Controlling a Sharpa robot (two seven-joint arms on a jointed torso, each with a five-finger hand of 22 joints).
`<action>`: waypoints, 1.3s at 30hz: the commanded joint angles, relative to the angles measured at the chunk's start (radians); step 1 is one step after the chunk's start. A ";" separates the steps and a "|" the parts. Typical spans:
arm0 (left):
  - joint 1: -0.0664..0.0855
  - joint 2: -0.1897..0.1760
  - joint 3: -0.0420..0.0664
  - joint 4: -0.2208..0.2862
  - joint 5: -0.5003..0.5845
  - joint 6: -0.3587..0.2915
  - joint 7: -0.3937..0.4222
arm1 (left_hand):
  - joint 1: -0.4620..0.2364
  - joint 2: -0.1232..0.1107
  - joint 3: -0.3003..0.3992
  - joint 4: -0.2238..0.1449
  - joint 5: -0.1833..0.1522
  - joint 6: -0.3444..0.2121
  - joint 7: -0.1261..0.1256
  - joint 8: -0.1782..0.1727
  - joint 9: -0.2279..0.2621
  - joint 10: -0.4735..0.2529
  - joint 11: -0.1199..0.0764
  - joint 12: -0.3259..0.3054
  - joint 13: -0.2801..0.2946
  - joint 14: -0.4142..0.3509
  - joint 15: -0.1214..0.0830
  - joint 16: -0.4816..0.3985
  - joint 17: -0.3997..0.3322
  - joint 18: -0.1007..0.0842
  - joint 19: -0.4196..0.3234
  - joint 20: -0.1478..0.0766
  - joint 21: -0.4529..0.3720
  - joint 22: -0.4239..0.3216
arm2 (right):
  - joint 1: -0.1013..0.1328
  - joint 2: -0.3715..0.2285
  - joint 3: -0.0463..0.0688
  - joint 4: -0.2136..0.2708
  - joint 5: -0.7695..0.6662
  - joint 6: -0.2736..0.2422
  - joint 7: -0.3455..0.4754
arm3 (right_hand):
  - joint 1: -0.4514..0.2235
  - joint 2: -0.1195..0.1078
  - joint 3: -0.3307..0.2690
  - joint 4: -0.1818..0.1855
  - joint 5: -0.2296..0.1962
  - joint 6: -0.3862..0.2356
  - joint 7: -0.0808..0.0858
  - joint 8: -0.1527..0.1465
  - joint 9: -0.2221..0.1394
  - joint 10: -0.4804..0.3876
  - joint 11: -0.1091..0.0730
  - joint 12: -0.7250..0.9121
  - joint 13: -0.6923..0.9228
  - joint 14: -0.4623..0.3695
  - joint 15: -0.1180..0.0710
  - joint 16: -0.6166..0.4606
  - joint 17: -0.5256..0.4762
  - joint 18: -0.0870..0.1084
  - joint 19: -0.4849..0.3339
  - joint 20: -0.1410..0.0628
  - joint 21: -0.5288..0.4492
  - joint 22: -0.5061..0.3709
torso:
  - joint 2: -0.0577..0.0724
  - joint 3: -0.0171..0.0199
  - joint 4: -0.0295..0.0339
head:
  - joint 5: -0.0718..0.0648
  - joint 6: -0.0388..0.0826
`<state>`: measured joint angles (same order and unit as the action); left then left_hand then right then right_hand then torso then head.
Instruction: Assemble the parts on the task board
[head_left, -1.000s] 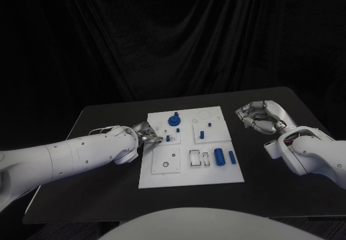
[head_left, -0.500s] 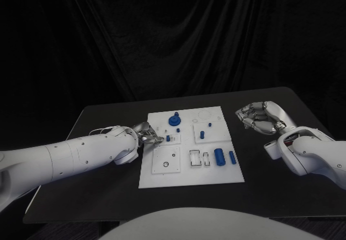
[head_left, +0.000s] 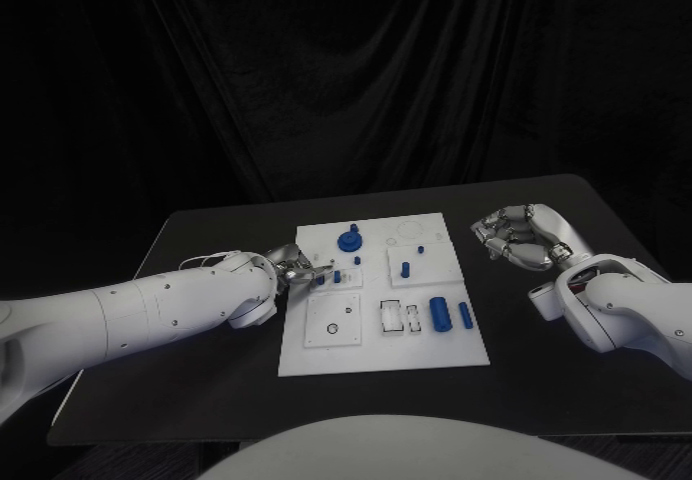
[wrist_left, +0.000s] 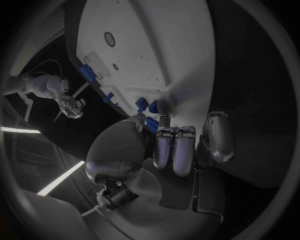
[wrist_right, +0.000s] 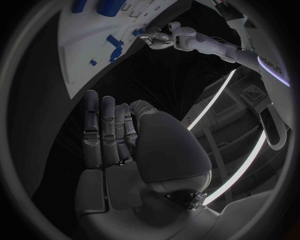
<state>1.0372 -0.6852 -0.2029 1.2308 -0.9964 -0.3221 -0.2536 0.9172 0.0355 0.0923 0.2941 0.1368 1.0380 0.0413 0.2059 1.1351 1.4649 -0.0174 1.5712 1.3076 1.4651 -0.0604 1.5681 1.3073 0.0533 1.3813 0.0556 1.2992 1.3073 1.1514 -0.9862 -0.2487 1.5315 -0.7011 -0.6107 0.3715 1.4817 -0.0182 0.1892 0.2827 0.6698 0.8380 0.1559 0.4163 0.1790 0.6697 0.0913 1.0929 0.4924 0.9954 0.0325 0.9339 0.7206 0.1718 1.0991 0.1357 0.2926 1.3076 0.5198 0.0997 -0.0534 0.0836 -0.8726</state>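
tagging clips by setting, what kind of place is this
Probably a robotics lab or demo cell, not a home or factory line: a black table backed by a black curtain, a white task board with small blue parts, and strip lights overhead.

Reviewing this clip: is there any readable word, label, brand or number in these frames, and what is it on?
"Sharpa": dark lettering on the white torso, seen in the right wrist view; small and bent, so only roughly legible.
The task board and its blue parts carry no readable text.
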 joint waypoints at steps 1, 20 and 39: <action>-0.012 0.003 -0.008 -0.004 0.003 0.047 -0.022 | -0.046 0.032 -0.031 0.001 0.045 -0.019 0.016 -0.012 -0.036 0.106 0.010 0.000 0.263 0.106 0.008 0.003 0.263 0.018 -0.003 0.005 -0.009 0.169 | -0.003 0.000 0.001 0.000 -0.005 0.010 -0.017 | 0.012 -0.002 0.004 -0.002 0.004 -0.005 -0.001 0.004 -0.001 -0.006 0.000 0.002 -0.001 0.003 -0.001 0.004 -0.001 0.008 0.006 0.001 0.006 0.013 | 0.000 0.0000 0.0000 | 0.000 0.000; -0.012 0.010 -0.008 -0.015 0.003 0.057 -0.007 | -0.040 0.122 -0.082 -0.001 0.196 -0.026 0.013 0.017 -0.007 0.106 0.008 0.000 0.263 0.106 0.008 0.003 0.263 0.019 -0.008 0.006 -0.015 0.167 | -0.003 -0.001 0.001 0.002 -0.005 0.012 -0.020 | 0.015 -0.001 0.006 -0.002 0.006 -0.005 0.000 0.004 -0.001 -0.009 0.001 -0.001 -0.004 0.003 -0.001 0.005 -0.003 0.008 0.006 0.001 0.007 0.015 | 0.000 -0.0001 -0.0001 | 0.002 0.000; -0.011 -0.039 -0.008 0.048 -0.058 -0.158 0.111 | 0.119 0.067 -0.088 -0.004 0.280 -0.040 -0.006 0.101 0.068 0.106 -0.009 0.000 0.263 0.106 -0.006 0.003 0.263 0.008 0.030 -0.007 0.037 0.183 | -0.003 -0.005 0.001 0.000 -0.005 0.012 -0.021 | 0.017 -0.001 0.006 -0.002 0.007 -0.006 0.000 0.005 -0.001 -0.009 0.001 -0.002 -0.005 0.003 0.000 0.005 -0.004 0.008 0.006 0.001 0.007 0.015 | 0.000 -0.0001 0.0003 | 0.024 0.000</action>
<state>1.0255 -0.7216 -0.2120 1.2682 -1.0099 -0.4141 -0.1868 1.0308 0.1020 0.0100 0.2897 0.4134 0.9986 0.0445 0.3021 1.2024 1.4650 -0.0173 1.5712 1.3076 1.4649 -0.0607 1.5681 1.3078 0.0534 1.4070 0.0484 1.3318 1.3077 1.1509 -0.9906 -0.2487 1.5313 -0.7011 -0.6037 0.3635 1.4902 -0.0185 0.1892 0.2827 0.6734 0.8380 0.1559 0.4162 0.1789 0.6698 0.0913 1.0929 0.4883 0.9953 0.0325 0.9339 0.7178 0.1718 1.0990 0.1358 0.2970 1.3081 0.5200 0.0996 -0.0534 0.1049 -0.8726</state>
